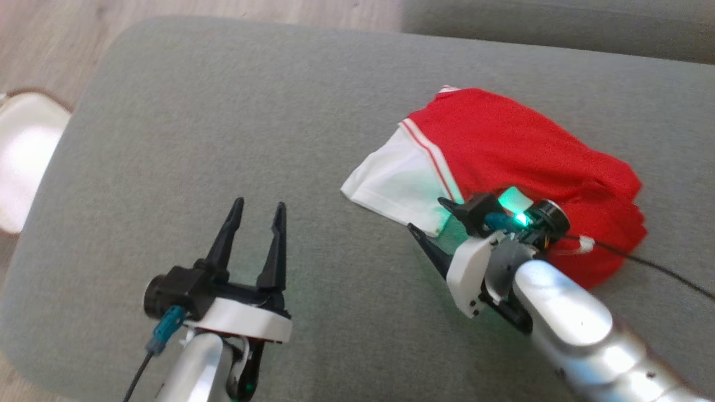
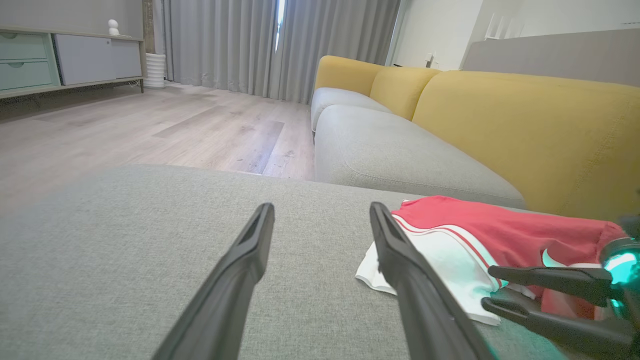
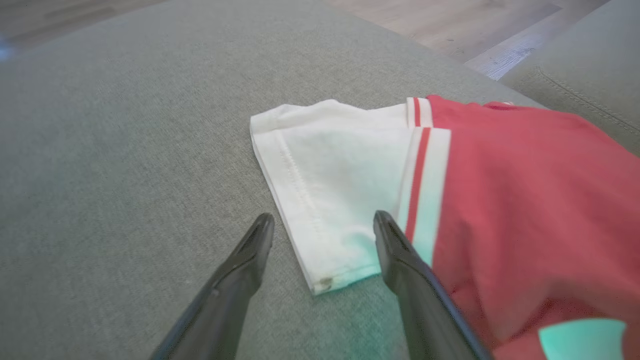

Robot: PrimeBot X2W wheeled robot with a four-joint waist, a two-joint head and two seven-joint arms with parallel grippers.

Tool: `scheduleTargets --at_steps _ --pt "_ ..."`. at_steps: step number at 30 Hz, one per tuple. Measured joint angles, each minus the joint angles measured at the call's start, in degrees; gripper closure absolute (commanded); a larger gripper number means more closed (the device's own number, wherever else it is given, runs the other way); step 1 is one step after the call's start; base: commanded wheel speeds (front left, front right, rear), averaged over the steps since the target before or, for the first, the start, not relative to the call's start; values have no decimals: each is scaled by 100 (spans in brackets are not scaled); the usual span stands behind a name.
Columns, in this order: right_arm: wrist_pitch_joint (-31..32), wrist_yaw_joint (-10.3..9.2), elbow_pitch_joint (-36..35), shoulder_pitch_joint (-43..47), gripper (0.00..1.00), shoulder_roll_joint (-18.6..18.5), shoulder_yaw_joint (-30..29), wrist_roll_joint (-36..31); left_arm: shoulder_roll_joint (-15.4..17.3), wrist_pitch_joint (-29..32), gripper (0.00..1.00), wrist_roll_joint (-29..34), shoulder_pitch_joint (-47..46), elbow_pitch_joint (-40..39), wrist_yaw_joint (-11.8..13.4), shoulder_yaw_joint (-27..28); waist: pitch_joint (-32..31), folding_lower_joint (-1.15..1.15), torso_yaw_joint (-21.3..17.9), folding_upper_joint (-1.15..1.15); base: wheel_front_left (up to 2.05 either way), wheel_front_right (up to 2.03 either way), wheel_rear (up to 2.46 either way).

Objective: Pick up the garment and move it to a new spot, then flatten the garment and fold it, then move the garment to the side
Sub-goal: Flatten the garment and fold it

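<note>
Here, a red and white garment (image 1: 503, 151) is lying bunched on a broad grey cushion (image 1: 223, 111), with two pairs of long dark fingers hovering over it. The right fingers (image 3: 402, 265) are standing spread wide, released and grasping nothing. The garment's white hemmed panel (image 3: 330, 190) is lying just ahead of their tips, its near corner falling in the gap between them. The red body (image 3: 525, 200) is spreading beyond those fingers and to their right. The left fingers (image 1: 226, 234) are likewise standing released and empty, with the garment off to their right and bare cushion ahead of them. The step in hand is looking like the first pick-up. To do it well, the right fingers are probably needing to drop until one tip is sliding under the white hem and the other is coming down on top. The bite is needing to be deep enough to catch every layer rather than the topmost one before any lift. The garment's long axis is running from the white corner at the right fingertips away into the red bulk. The white end is therefore pointing back at the right fingers and across toward the left pair.
</note>
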Motion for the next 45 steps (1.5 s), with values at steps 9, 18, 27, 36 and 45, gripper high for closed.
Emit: scheduleTargets --at_steps 9,18,27,36,45 --pt "541 0 931 -928 0 -119 999 524 -13 0 0 -319 -179 -40 201 -272 299 -1 417 0 0 0 0" --pt "51 0 1346 -1167 100 100 1296 887 -14 0 0 -320 -183 -34 253 -242 276 -1 255 0 0 0 0" --pt "-520 0 1016 -2051 100 -339 617 1294 -15 0 0 -214 -178 -29 211 -75 75 -1 -177 0 0 0 0" --pt "-75 0 996 -3012 100 -1907 -4 1454 -16 0 0 -321 -185 -93 197 -270 225 -1 -139 0 0 0 0" --pt "-289 0 2499 -4418 0 -2614 -457 274 -19 -1 0 -417 -442 -113 201 -441 650 0 203 0 0 0 0"
